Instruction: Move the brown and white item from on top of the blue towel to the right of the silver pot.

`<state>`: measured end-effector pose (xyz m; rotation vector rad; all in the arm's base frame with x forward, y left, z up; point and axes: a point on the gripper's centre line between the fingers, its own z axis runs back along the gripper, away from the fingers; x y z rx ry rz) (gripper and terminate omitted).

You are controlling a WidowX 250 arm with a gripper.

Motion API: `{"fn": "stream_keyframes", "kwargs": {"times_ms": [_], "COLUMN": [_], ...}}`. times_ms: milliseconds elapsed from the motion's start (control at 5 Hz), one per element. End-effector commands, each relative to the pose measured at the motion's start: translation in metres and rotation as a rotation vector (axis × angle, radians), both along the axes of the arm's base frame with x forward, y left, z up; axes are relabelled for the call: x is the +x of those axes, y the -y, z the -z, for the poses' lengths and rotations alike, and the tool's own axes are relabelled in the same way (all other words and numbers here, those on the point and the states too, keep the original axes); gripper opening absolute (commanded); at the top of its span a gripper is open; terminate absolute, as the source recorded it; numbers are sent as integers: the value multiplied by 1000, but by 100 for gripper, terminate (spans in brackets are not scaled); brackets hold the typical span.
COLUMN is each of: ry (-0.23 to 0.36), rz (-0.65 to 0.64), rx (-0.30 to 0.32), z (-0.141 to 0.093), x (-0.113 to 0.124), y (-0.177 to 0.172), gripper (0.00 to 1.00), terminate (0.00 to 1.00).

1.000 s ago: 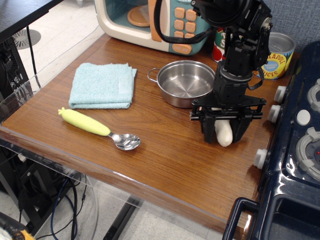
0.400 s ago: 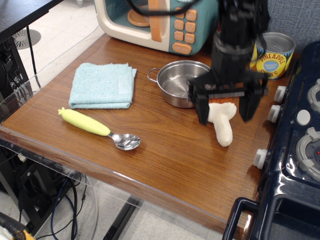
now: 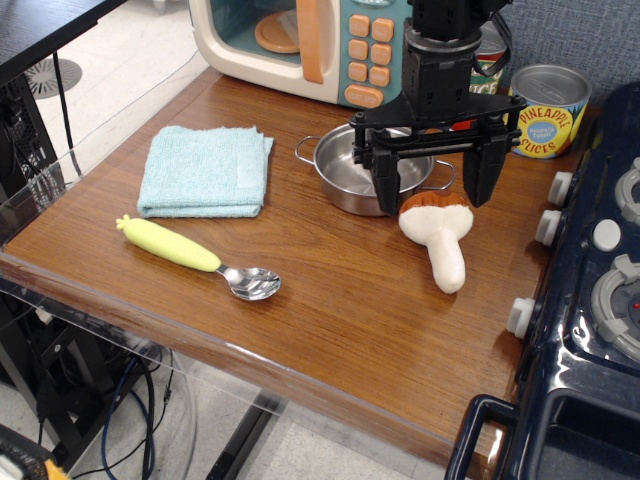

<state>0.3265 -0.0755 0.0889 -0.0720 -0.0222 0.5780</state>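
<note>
The plush mushroom (image 3: 441,240), brown cap and cream-white stem, lies on its side on the wooden table just right of and in front of the silver pot (image 3: 368,170). The light blue towel (image 3: 205,170) lies at the left with nothing on it. My gripper (image 3: 432,178) hangs open and empty above the mushroom's cap and the pot's right rim, its two black fingers (image 3: 384,185) spread wide apart.
A spoon (image 3: 195,256) with a yellow-green handle lies in front of the towel. A toy microwave (image 3: 305,45) stands at the back. Two tin cans (image 3: 545,110) stand at the back right. A dark toy stove (image 3: 600,290) borders the right edge.
My gripper was half open around the mushroom low on the table. It has opened wide and risen up and leftward, leaving the mushroom lying beside the pot.
</note>
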Motion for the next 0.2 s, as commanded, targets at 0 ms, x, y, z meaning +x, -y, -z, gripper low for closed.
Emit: {"fn": "stream_keyframes", "kwargs": {"times_ms": [0], "ry": [72], "rz": [-2], "rx": [-16], "z": [-21], "x": [-11], "y": [-3], "gripper": [100], "terminate": [100]}}
